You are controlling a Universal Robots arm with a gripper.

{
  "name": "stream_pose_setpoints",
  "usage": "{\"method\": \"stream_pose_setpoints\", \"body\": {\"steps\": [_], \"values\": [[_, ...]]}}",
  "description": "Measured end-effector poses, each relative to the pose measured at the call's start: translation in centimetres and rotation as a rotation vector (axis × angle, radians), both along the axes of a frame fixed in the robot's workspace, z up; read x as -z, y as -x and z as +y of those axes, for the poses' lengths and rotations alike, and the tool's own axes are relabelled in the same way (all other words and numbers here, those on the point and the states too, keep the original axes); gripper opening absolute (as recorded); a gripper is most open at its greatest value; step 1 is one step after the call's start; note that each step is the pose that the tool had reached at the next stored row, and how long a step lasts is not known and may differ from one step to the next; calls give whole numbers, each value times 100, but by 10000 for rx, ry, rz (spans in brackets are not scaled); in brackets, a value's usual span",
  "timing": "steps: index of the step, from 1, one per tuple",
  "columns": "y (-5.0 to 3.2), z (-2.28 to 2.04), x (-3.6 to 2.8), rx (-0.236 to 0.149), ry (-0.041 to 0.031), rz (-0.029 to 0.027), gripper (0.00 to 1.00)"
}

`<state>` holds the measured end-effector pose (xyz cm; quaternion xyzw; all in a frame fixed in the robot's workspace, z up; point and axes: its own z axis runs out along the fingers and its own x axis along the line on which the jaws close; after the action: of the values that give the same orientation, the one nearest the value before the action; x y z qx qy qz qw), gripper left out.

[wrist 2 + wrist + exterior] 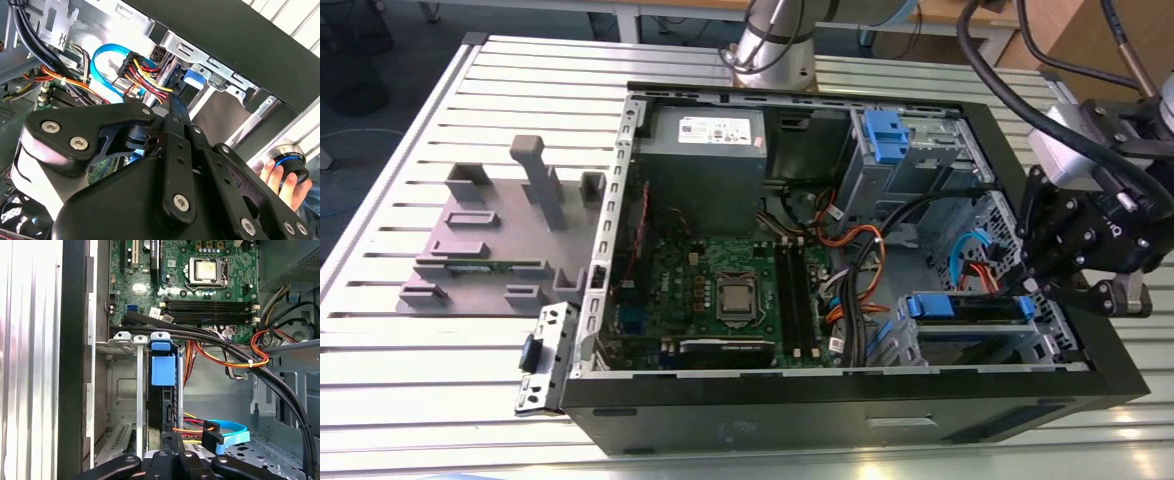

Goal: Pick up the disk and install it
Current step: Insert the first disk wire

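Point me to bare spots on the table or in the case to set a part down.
Free: slatted table in front of the grey fixture block. Inside the case it is crowded: cable bundle beside the motherboard, and the end effector over the drive cage holding the disk.

A slatted metal table (400, 330) carries an open computer case (854, 420) and a grey fixture (494, 240)

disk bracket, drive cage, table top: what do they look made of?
Disk bracket: looks like moulded plastic, bright uniform blue with a matte sheen. Drive cage: likely bare sheet metal, silver-grey with stamped slots and folded edges. Table: seemingly extruded aluminium, pale ribbed slats that catch the light. All judged by look alone.
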<state>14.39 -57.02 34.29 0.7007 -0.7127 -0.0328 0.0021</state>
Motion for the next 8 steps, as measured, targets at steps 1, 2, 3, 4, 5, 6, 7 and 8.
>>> {"method": "stream_pose_setpoints", "body": {"steps": [1,2,3,4,5,6,7,8], "values": [[-2,0,16,0,-1,13,11],[-3,0,30,1,-3,23,11],[-5,0,41,1,-5,30,11],[-6,0,50,0,-9,38,11],[-7,0,58,0,-12,44,11],[-8,0,66,0,-14,50,11],[-8,0,76,1,-17,55,11],[-9,0,86,0,-18,62,11]]}}
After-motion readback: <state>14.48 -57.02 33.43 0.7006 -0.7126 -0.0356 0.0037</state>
